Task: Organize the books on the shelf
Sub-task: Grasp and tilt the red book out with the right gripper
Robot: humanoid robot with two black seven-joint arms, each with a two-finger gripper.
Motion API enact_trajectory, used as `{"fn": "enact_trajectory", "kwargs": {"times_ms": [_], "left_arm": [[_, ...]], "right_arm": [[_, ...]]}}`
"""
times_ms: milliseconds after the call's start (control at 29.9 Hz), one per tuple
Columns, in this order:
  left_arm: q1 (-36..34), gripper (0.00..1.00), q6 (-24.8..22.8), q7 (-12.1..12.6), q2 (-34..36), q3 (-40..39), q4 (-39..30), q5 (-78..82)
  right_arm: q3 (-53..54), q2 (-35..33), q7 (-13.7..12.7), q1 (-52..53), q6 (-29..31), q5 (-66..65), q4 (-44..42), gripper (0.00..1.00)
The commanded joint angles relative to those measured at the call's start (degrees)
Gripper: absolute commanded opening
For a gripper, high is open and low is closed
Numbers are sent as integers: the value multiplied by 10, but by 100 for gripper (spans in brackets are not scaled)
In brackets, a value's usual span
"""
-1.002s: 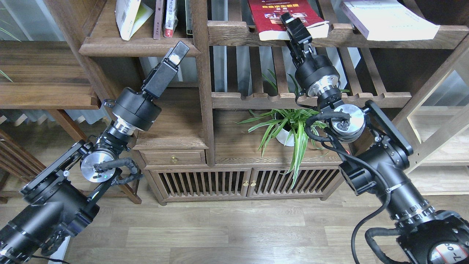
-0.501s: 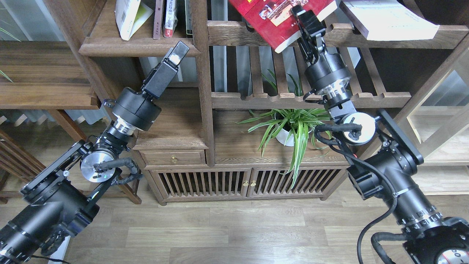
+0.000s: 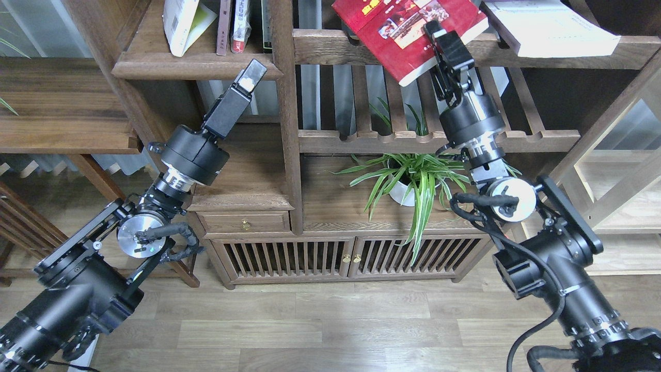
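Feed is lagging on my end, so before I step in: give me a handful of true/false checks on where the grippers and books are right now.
1. The right gripper is shut on the red book. True.
2. The red book lies flat and square on the slatted rack. False: it is tilted, one corner hanging out past the front rail.
3. The left gripper holds a book. False: it holds nothing, just below the solid shelf.
4. The white book lies on the rack to the right of the red one. True.
5. The potted plant stands on the top rack. False: it stands lower, on the cabinet top.
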Motion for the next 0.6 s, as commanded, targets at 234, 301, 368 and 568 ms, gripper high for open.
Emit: {"fn": "enact_trajectory", "kwargs": {"times_ms": [234,301,368,568], "left_arm": [[-10,99,0,2,-78,-10,55,-53],[-18,99,0,2,-90,-9,66,-72],[-26,99,0,2,-90,-6,76,-74],[-36,99,0,3,-90,9,78,-75]], "right_arm": [[1,7,1,-40,79,-1,27,2],[1,15,1,-47,79,-1,29,2],[0,28,0,-54,79,-1,29,2],[0,78,0,-62,79,-1,29,2]]}}
